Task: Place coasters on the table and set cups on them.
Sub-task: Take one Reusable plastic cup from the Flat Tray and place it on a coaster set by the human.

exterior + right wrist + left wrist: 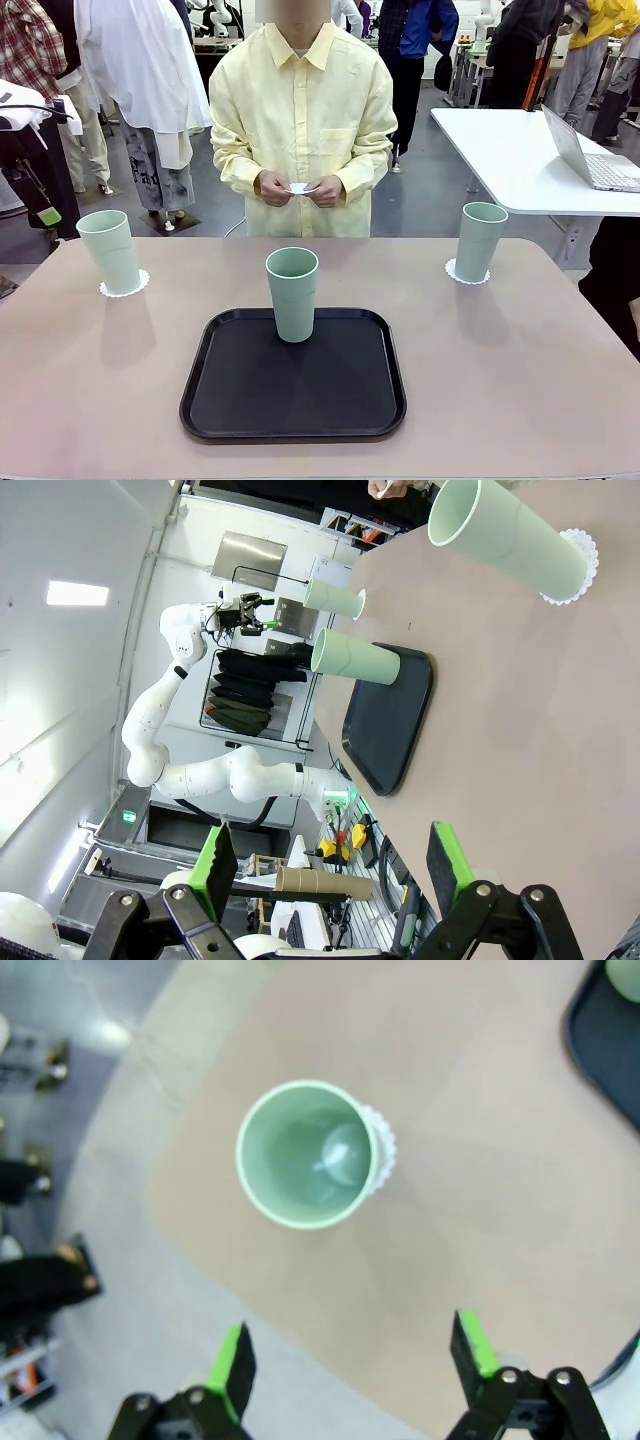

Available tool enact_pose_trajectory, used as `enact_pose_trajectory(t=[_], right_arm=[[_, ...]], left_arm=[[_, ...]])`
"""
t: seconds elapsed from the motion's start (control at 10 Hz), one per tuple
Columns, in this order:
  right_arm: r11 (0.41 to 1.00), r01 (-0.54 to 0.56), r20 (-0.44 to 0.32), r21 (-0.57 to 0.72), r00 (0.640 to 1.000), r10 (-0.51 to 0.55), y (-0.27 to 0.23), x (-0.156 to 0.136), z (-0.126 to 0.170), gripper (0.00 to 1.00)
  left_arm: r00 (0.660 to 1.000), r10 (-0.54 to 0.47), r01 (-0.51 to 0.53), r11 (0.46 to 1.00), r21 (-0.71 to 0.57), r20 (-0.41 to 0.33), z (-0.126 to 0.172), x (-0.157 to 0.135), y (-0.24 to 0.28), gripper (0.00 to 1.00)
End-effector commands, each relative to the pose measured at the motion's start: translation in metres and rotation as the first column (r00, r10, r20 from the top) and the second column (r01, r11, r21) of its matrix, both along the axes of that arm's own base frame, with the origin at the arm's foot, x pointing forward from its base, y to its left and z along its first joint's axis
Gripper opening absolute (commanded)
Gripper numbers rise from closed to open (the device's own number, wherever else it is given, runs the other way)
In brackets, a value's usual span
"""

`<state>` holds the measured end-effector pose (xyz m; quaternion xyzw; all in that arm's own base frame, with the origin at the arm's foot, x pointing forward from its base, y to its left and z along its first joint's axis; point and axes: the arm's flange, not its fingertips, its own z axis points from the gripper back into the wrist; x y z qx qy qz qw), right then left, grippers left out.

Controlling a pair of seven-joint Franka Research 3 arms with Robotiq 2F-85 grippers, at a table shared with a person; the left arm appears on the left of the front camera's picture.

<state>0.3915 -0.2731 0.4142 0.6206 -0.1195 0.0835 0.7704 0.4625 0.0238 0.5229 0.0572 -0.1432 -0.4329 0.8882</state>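
Both grippers wide open, holding nothing. Left gripper (350,1345): left cup (305,1155) on its coaster, beyond the tips. Right gripper (330,845): right cup (510,540) likewise, far ahead. Tray cup (292,292) needs the last coaster (299,187), now in the person's hands (275,188). Wait till it's flat on the table (520,380), then centre the cup on it.

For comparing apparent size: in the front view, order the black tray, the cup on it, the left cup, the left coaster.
1. black tray.
2. tray cup and left cup: alike, nearness differs, unranked.
3. left coaster.
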Motion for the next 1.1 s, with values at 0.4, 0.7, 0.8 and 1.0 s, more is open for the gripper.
enact_pose_trajectory(t=[0.4,0.7,0.8,1.0], right_arm=[[1.0,0.003,-0.004,0.0,1.0,-0.003,-0.001,-0.001,0.0,1.0],[1.0,0.003,-0.004,0.0,1.0,-0.003,-0.001,-0.001,0.0,1.0],[1.0,0.003,-0.004,0.0,1.0,-0.003,-0.001,-0.001,0.0,1.0],[1.0,0.003,-0.004,0.0,1.0,-0.003,-0.001,-0.001,0.0,1.0]], left_arm=[[0.893,0.372,-0.439,0.845,-0.305,-0.256,0.014,-0.01,0.019,1.0],[0.771,0.327,-0.613,0.615,-0.497,-0.546,0.008,-0.037,0.067,1.0],[0.766,0.269,-0.621,0.544,-0.564,-0.584,0.002,-0.046,0.087,1.0],[0.757,0.166,-0.642,0.368,-0.673,-0.631,-0.015,-0.06,0.135,1.0]])
